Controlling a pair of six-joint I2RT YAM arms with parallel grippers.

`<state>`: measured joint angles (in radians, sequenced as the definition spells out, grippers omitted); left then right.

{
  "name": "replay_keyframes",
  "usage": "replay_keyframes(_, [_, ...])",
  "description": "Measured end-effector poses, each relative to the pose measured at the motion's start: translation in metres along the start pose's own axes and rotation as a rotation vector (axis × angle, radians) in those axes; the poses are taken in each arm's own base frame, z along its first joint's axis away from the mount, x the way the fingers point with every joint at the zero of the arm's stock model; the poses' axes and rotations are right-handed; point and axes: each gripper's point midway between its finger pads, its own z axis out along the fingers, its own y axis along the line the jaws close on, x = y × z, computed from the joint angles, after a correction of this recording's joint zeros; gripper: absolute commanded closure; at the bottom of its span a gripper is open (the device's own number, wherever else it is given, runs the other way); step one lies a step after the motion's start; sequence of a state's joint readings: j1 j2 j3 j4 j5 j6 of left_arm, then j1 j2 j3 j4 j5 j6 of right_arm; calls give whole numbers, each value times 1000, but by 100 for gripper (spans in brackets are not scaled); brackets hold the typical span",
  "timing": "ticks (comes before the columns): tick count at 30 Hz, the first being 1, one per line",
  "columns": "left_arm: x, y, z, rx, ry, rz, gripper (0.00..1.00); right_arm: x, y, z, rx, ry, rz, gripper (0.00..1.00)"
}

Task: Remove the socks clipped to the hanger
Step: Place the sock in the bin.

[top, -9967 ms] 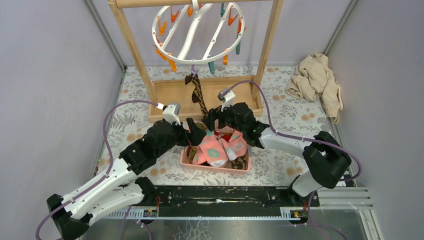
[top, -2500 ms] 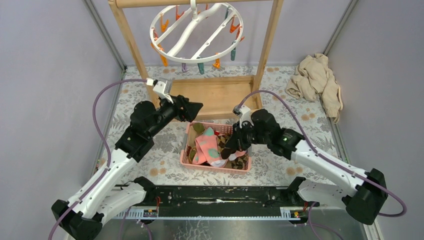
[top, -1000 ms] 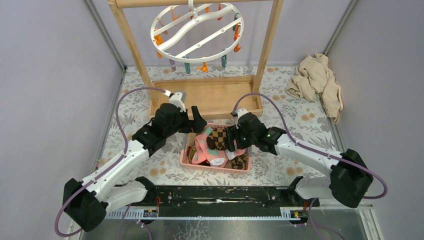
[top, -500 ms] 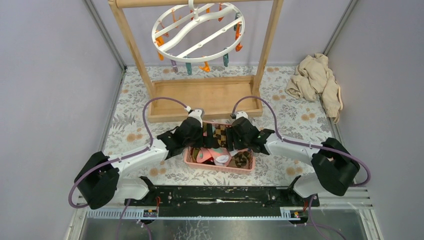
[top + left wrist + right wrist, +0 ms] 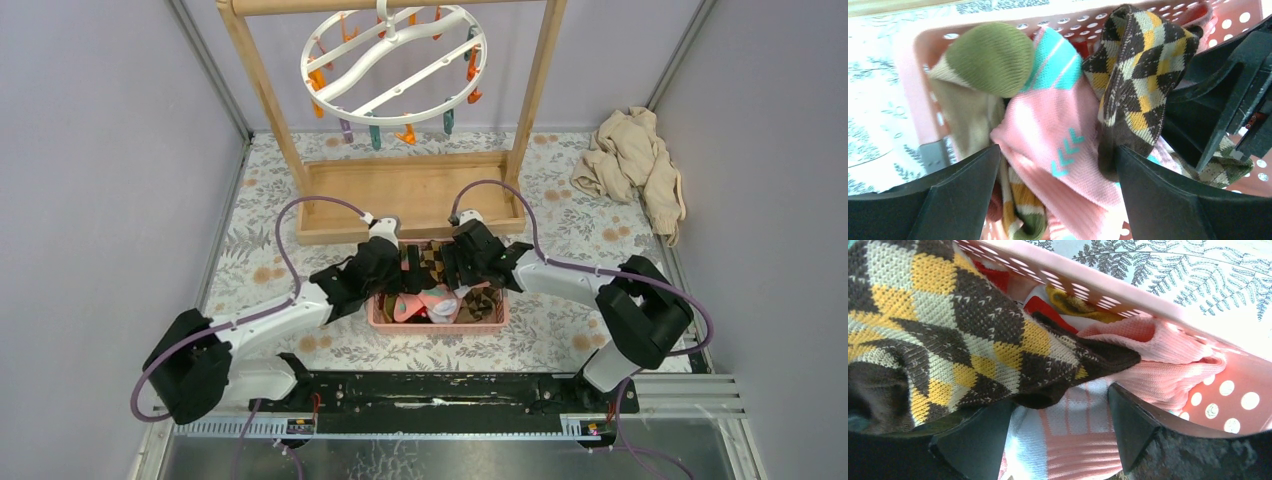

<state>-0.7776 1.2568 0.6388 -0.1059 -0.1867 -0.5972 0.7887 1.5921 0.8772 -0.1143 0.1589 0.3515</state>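
Left hand point(image 5: 1056, 150) and right hand point(image 5: 1060, 397) gape released over the socks point(image 5: 1048, 130), argyle sock point(image 5: 948, 325) apparently ungripped.

Socks point(image 5: 428, 301) are found heaped in a pink basket point(image 5: 440, 326) at near centre, a brown-yellow argyle sock point(image 5: 1138, 75) lying topmost. The white ring hanger point(image 5: 372, 62) is hung at far centre, tilted.

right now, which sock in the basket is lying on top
The brown argyle sock with yellow diamonds: it drapes over the pink sock with teal chevrons, while the olive-toed sock lies off to one side.
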Motion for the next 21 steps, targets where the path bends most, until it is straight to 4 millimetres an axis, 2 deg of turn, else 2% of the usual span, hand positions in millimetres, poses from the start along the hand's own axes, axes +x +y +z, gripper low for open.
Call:
replay_keyframes(6, [-13, 5, -27, -23, -26, 2, 4, -1, -1, -8, -9, 13, -19, 19])
replay_keyframes(12, [-60, -16, -59, 23, -125, -6, 2, -20, 1, -52, -50, -59, -16, 16])
replay_keyframes(15, [-71, -18, -68, 31, -161, -6, 2, -35, 5, -77, -93, -126, -5, 16])
replay_keyframes(18, [-73, -8, -69, 7, -180, -20, 2, -45, 7, -93, -115, -176, 2, 15])
replay_keyframes(21, [-67, 29, -57, -80, -178, -68, 2, -47, 6, -101, -121, -190, 5, 14])
